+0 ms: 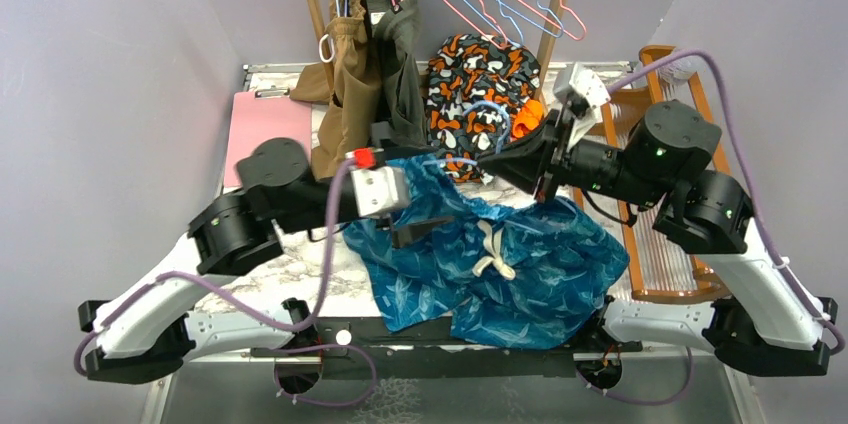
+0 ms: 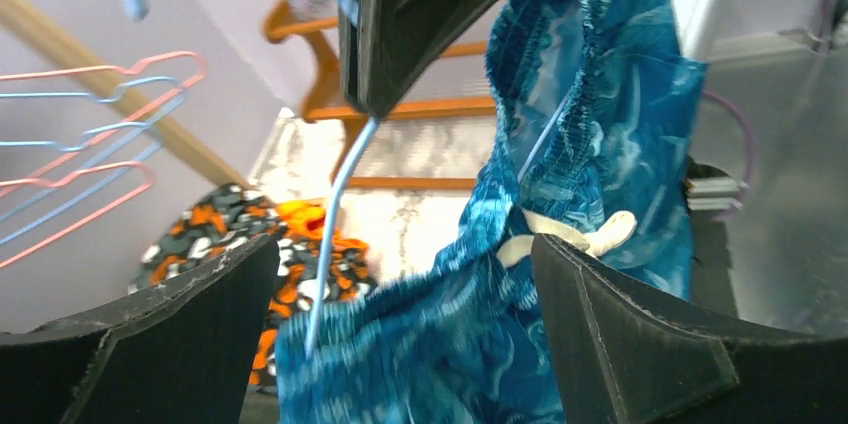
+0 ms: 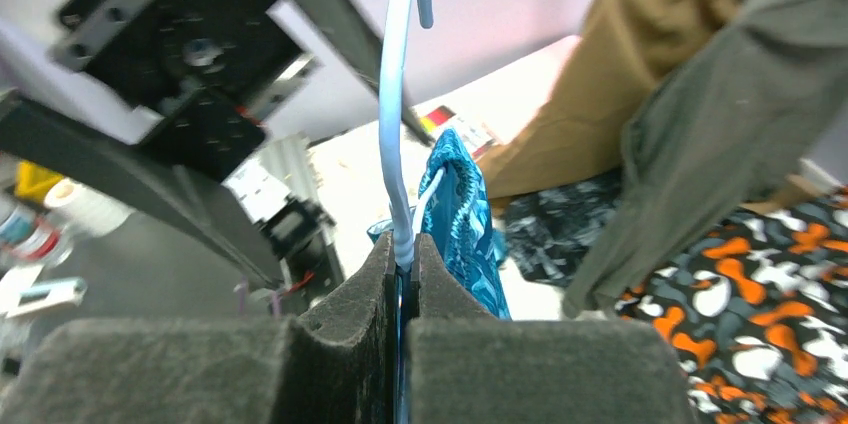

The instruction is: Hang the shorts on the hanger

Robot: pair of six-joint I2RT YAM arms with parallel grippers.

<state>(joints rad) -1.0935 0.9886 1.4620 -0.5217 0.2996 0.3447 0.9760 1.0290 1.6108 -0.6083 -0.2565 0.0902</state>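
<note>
The right gripper [image 3: 403, 256] pinches the hanger [image 3: 389, 124] just under its hook; the shorts [image 1: 545, 269] drape over the hanger's wire. The left gripper [image 2: 400, 254] gapes wide beside the hanger.

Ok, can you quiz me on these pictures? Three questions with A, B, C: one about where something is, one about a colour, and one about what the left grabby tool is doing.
1. Where is the blotch-patterned garment?
A on the floor. B on the table, at its far side beyond the shorts. C in a drawer.

2. What colour is the drawstring bow on the shorts?
A red. B cream. C black.

3. How is the left tool?
A shut tight on nothing. B shut on the shorts. C open.

Answers:
1 B, it lies past the shorts in the top view.
2 B, the bow shows cream against the teal cloth.
3 C, its fingers stand wide apart, gripping nothing.
</note>
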